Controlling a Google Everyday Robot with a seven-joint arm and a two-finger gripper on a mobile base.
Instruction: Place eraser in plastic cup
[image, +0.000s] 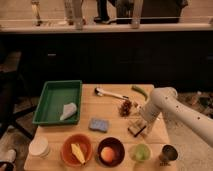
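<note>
- My pincer (143, 122) is down at the eraser (135, 129), which lies at its 7 o'clock; grip state: cannot tell.
- Near, at the eraser's 6 o'clock: plastic cup (140, 152).

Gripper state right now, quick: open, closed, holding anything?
Gripper: down at the eraser, right of the blue sponge; open, closed or holding cannot be told.
</note>
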